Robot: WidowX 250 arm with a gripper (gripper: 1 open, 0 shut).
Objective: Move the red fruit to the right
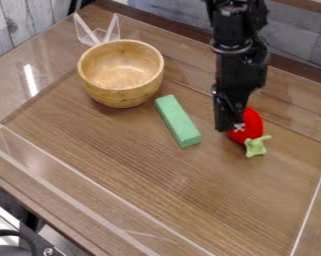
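The black gripper (231,124) points down with its jaws closed, empty, just above the wooden table (149,190). The small glossy red fruit with a green leafy top (254,127) lies at its 3 o'clock, touching it, with the green rectangular block (178,121) at 9 o'clock

Robot arm, upper right of frame: matte black, blocky stacked segments with dark cabling alongside, narrowing to a slim black claw (235,124).

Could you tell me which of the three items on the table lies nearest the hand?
The red fruit, right beside the hand at the table's right side. The green block lies further left, and the wooden bowl is furthest, toward the back left.
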